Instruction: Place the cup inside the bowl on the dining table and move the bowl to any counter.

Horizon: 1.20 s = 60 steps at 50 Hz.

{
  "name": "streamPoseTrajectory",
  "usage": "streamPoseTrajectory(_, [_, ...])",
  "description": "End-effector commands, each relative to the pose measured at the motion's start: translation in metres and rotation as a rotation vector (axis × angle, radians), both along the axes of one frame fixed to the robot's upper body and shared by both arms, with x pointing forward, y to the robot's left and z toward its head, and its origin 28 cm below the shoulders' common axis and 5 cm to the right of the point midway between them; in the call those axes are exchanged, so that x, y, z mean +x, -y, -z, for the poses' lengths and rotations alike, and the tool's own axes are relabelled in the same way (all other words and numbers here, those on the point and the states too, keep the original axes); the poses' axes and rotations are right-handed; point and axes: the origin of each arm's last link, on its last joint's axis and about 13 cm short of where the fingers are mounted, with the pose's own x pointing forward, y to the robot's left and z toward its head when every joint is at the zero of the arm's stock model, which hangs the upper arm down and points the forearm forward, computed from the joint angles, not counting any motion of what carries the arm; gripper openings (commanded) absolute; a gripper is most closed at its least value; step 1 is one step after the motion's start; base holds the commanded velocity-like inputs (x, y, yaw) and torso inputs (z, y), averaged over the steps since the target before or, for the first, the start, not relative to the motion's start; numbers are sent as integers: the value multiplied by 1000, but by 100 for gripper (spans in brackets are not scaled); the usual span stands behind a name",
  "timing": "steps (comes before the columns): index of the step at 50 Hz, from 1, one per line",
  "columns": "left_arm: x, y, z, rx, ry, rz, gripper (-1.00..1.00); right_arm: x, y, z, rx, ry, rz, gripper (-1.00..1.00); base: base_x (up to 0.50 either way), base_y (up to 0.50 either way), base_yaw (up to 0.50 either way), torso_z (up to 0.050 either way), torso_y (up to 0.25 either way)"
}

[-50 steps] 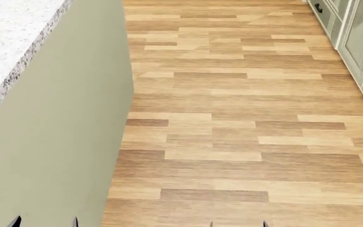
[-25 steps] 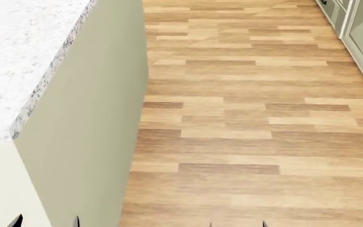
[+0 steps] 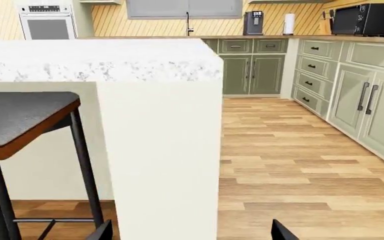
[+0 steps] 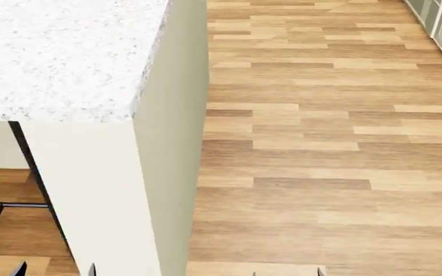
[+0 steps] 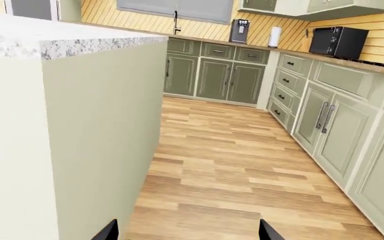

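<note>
Looking down from the head, a corner of the dining table fills the upper left. Its top is white stone with tiny grey specks. Under the top, the table's side is a flat pale wall. The wooden floor runs off to the right.

No cup or bowl shows in any picture, so I cannot tell where they are.

The left gripper shows only two dark tips at the edge of its own camera picture. The tips are far apart, with nothing between them. The right gripper looks the same: two dark tips spread wide, holding nothing.

In the left wrist picture a stool with a dark seat stands just beside the table's end. Far behind, a counter of light brown wood runs along the yellow wall, above green cabinets. A coffee machine and a black microwave sit on it. A white oven is at the far left.
</note>
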Motion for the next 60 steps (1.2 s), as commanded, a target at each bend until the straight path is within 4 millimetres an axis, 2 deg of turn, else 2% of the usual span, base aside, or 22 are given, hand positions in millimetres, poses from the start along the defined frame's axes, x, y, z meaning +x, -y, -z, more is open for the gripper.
streamPoseTrajectory(1, [1, 0, 0, 1, 0, 0, 100, 0, -1, 0, -19, 7, -11, 100, -105, 500, 0, 0, 0])
streamPoseTrajectory(60, [0, 0, 0, 2, 3, 1, 100, -1, 0, -1, -11, 13, -14, 100, -21, 500, 0, 0, 0])
